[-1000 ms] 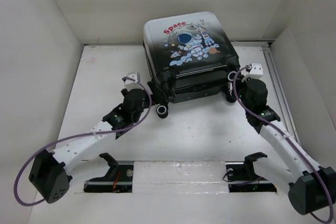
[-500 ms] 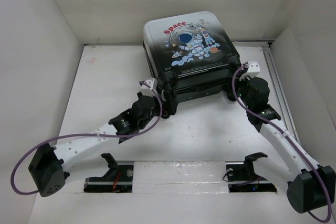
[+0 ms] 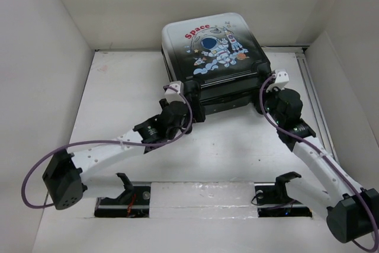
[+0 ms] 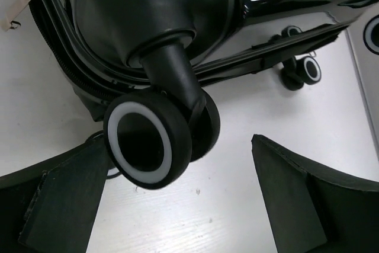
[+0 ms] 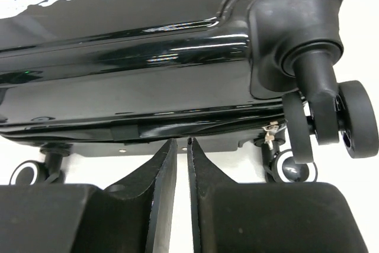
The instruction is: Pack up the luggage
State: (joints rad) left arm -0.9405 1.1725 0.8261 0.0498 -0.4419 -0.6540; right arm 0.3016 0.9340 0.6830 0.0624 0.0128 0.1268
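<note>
- We are swinging the left gripper in from the open counter to the near-left corner of the luggage. It has been spreading a touch wider on the way.
- It is standing fully open and gripping nothing. A caster wheel is sitting between its fingers, nearer the left finger; whether it touches, we cannot tell.
- We are narrowing the right gripper over the same second and nudging it closer to the near-right corner.
- Its fingers are now leaving only a thin slit, with nothing in it. It is pointing at the dark near edge of the shell, just short of it, with the right-hand wheel off to one side.
- The luggage is lying flat at the back of the counter, printed shell up and wheels toward the arms. Both halves are resting together; whether it is zipped we cannot tell.
- We are judging that both arms are lining up on the near edge to open or shift the case. No packing is showing yet.
</note>
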